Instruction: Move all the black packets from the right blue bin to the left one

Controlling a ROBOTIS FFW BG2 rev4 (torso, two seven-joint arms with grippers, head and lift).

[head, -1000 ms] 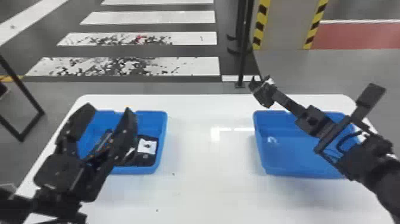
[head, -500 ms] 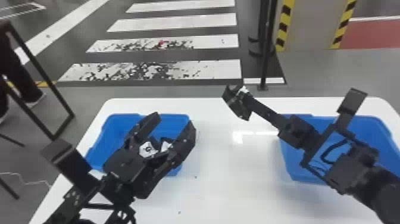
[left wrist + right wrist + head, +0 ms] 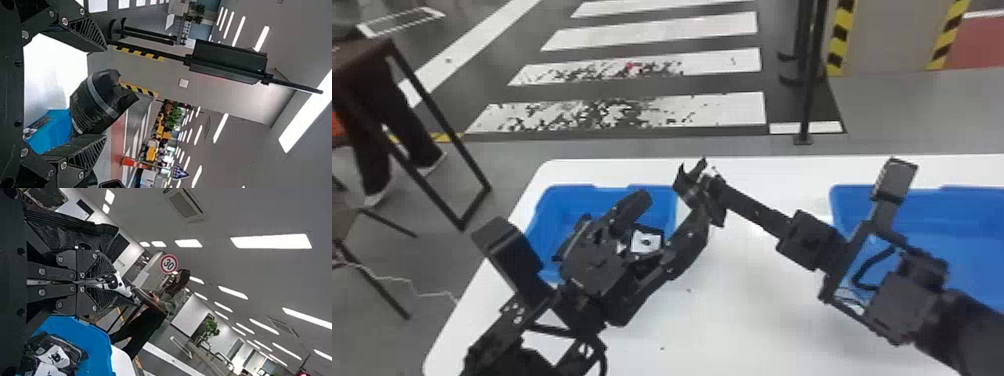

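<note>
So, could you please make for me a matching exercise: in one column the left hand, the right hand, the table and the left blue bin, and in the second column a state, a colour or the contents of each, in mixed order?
Column one
1. left hand
2. right hand
3. table
4. left blue bin

Column two
A. white
B. closed on a packet
C. holds packets with white labels
D. fingers spread apart

Right pairs: 1-D, 2-B, 3-A, 4-C
</note>
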